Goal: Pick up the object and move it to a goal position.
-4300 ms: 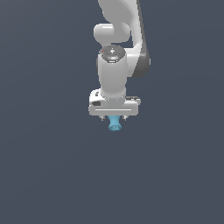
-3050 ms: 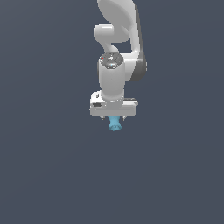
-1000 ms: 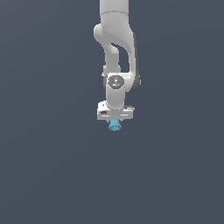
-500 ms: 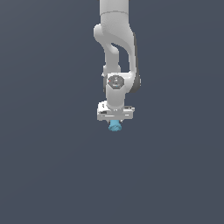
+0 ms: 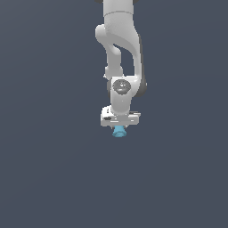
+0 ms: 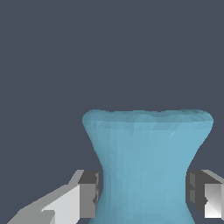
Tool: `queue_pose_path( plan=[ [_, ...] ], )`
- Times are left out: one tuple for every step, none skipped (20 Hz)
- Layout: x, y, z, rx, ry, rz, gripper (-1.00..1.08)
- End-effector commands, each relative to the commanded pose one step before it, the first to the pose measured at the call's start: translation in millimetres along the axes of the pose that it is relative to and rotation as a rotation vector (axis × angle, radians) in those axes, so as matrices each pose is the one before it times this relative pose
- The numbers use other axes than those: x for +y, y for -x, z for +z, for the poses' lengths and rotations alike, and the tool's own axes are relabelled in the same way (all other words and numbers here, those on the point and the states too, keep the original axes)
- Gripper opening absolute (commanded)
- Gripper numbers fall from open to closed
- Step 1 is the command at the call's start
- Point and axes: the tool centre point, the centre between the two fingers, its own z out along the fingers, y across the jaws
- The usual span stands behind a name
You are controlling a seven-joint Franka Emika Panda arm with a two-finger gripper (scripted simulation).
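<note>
We have the pincer [image 5: 119, 128] clenched on the cyan object [image 5: 119, 132]: in the wrist view both fingertips [image 6: 89, 192] sit against the narrow neck of the object [image 6: 146, 162], one on each side, with the flared end poking out past them. In the exterior view the object hangs right under the pincer, flared end down, and the white arm [image 5: 120, 49] rises straight above it. Nothing but flat dark background shows around it, so we can't tell whether there's a bench under it or how high it's carried, and no goal marker is visible in either view. We judge the step in hand as the carry to the goal. To do it well: keep the squeeze constant on the neck, since the waist shape helps lock the thing between the pads and the flare should stop it sliding out; move smoothly, no wrist twist, so the object doesn't pivot about the two contact points. Don't release until the arm has settled at the goal.
</note>
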Motion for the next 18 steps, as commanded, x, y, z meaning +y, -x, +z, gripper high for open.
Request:
queue_pose_path(
  plan=[
    [-4.87,-12.06,-2.81,0.00035,-0.00002,-0.00018,-1.0],
    [-2.13,-5.44,-1.17,0.0,0.0,0.0,-1.0],
    [-2.23,-5.71,-1.23,0.0,0.0,0.0,-1.0],
    [-2.33,-5.98,-1.28,0.0,0.0,0.0,-1.0],
    [-2.42,-6.23,-1.33,0.0,0.0,0.0,-1.0],
    [-2.49,-6.42,-1.36,0.0,0.0,0.0,-1.0],
    [-2.46,-6.37,-1.35,0.0,0.0,0.0,-1.0],
    [-2.41,-6.26,-1.32,0.0,0.0,0.0,-1.0],
    [-2.36,-6.16,-1.29,0.0,0.0,0.0,-1.0],
    [-2.31,-6.05,-1.26,0.0,0.0,0.0,-1.0],
    [-2.27,-5.95,-1.24,0.0,0.0,0.0,-1.0],
    [-2.22,-5.85,-1.21,0.0,0.0,0.0,-1.0],
    [-2.17,-5.75,-1.19,0.0,0.0,0.0,-1.0],
    [-2.13,-5.64,-1.16,0.0,0.0,0.0,-1.0],
    [-2.08,-5.54,-1.14,0.0,0.0,0.0,-1.0],
    [-2.04,-5.44,-1.11,0.0,0.0,0.0,-1.0],
    [-1.99,-5.33,-1.08,0.0,0.0,0.0,-1.0],
    [-1.95,-5.23,-1.06,0.0,0.0,0.0,-1.0]
  ],
)
